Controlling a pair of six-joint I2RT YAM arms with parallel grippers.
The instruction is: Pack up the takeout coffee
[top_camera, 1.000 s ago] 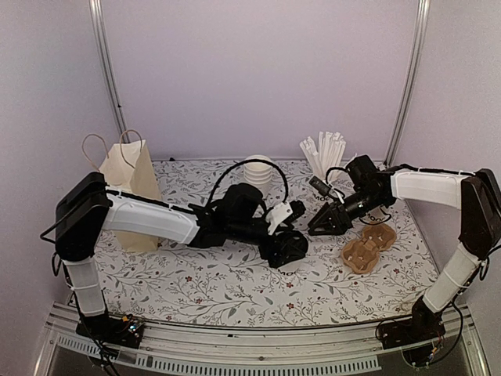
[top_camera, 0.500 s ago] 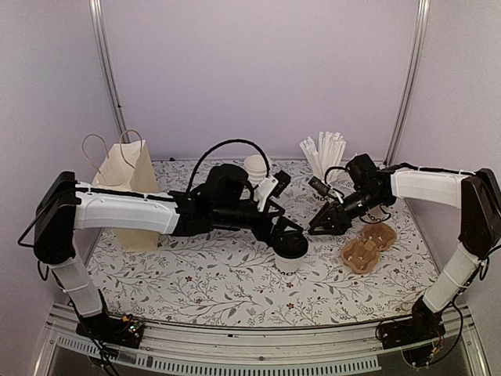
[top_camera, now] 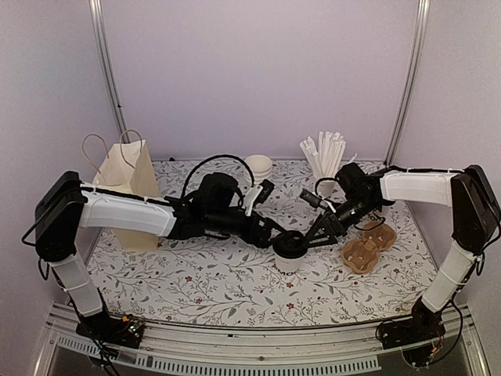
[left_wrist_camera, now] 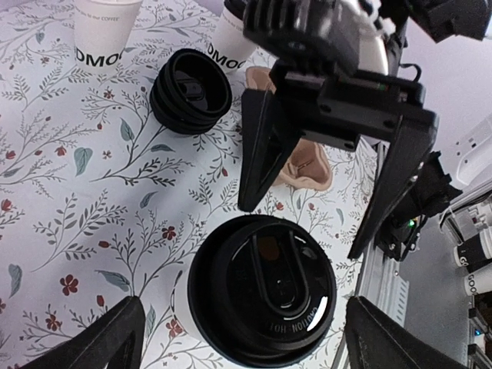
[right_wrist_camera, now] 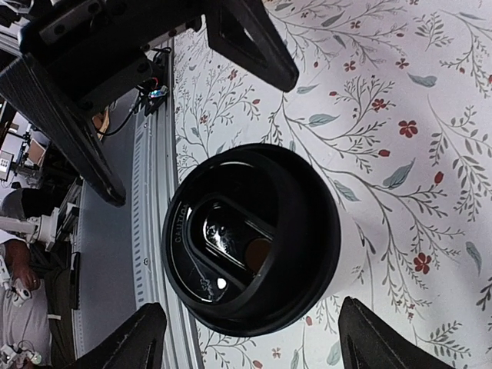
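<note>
One takeout coffee (top_camera: 290, 252), a white cup with a black lid, stands upright mid-table. My left gripper (top_camera: 273, 235) hovers at its left, open. In the left wrist view the lid (left_wrist_camera: 261, 286) lies between the left gripper's (left_wrist_camera: 244, 323) spread fingers, which do not touch it. My right gripper (top_camera: 314, 236) reaches in from the right, also open. In the right wrist view the same cup (right_wrist_camera: 254, 247) sits between the right gripper's (right_wrist_camera: 252, 307) fingers with gaps on both sides. Two MOO cups (left_wrist_camera: 104, 31) (left_wrist_camera: 231, 38) stand further back.
A stack of black lids (left_wrist_camera: 191, 91) lies beside the MOO cups. Brown pulp cup carriers (top_camera: 366, 247) sit at the right. The cream paper bag (top_camera: 129, 180) stands at the left, nested white cups (top_camera: 258, 166) at the back centre, a cup of straws (top_camera: 325, 157) back right.
My left gripper has lifted off the lidded cup and drawn back to the left. My right gripper has moved left and down towards the cup and opened a little wider.
</note>
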